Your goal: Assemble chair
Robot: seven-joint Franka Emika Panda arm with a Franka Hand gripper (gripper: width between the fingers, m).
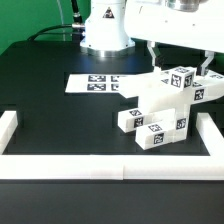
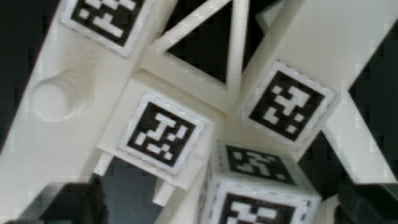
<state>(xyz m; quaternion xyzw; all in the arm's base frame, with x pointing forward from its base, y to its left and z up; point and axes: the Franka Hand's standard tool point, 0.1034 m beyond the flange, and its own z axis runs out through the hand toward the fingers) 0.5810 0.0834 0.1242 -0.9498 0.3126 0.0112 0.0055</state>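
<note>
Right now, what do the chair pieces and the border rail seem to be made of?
Chair pieces: probably hard plastic, white and matte; their edges are blocky and even, and they bear flat black-and-white tags, perhaps printed stickers. Border rail: also white, smooth and square-edged, likely plastic or painted wood; the look does not settle which.

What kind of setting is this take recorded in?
Most likely a lab robot workcell: a black tabletop fenced by a long white border rail, a flat white marker board fixed near the arm's white base, and a small white blocky tagged plastic chair.

The marker board [image 1: 103,83] lies flat on the black table [image 1: 50,100], apparently beyond the open end of a white border rail [image 1: 60,163].
</note>
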